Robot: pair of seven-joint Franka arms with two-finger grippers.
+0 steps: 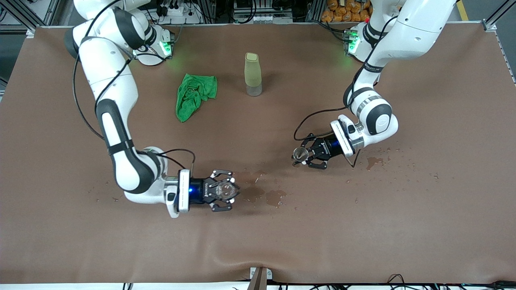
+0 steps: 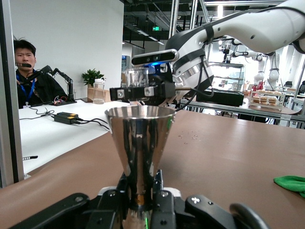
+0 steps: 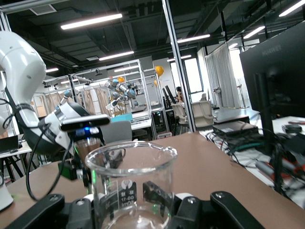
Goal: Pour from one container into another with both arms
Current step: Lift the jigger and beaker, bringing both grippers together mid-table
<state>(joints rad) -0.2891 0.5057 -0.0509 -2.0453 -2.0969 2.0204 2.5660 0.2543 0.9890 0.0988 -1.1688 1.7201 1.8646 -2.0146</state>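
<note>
The small clear glass cup (image 1: pixel 224 189) stands upright in my right gripper (image 1: pixel 225 190), which is shut on it well above the table near some wet patches. In the right wrist view the glass cup (image 3: pixel 129 183) fills the foreground between the black fingers (image 3: pixel 159 193). My left gripper (image 1: pixel 303 155) is shut on the narrow stem of the silver metal cup (image 1: pixel 300 153), upright toward the left arm's end. In the left wrist view the metal cup (image 2: pixel 140 140) rises from the fingers (image 2: pixel 164 200), with the right gripper (image 2: pixel 143 90) and its glass facing it.
A tall olive-green bottle (image 1: pixel 252 74) stands mid-table, farther from the front camera, with a crumpled green cloth (image 1: pixel 194 95) beside it toward the right arm's end. Wet spots (image 1: pixel 266 196) and droplets (image 1: pixel 375 162) mark the brown table cover.
</note>
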